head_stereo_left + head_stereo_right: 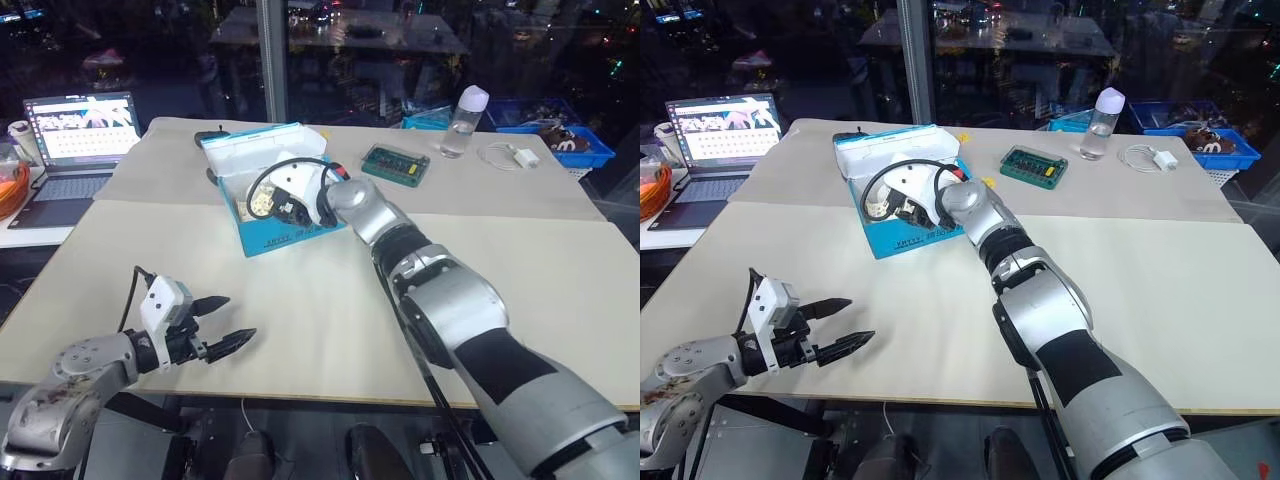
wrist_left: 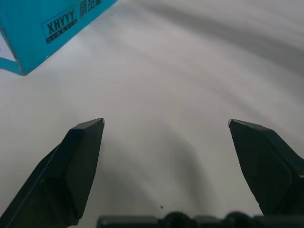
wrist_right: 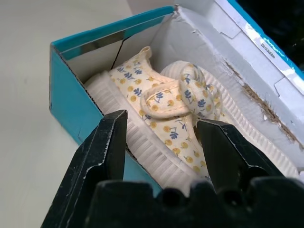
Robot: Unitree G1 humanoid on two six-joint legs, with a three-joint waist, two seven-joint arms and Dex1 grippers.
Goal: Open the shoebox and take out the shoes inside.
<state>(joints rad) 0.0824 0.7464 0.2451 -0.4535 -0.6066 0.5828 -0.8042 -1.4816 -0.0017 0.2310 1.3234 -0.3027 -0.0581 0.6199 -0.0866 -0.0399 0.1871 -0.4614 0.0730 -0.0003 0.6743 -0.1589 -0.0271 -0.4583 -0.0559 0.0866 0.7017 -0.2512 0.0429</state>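
The bright blue rectangular cardboard shoebox [image 3: 71, 102] looks matt, its white inner wall torn rough. The cream floral cloth shoes [image 3: 168, 118] have ribbed pale soles. The beige tabletop [image 1: 300, 330] looks smooth and matt.

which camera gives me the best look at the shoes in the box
The right wrist view. It looks straight into the open shoebox, showing the shoes with their cream flowered fabric, strap and ribbed pale soles between the right hand's open fingers. In the head views the right hand covers most of the box's inside. The left wrist view catches a box corner.
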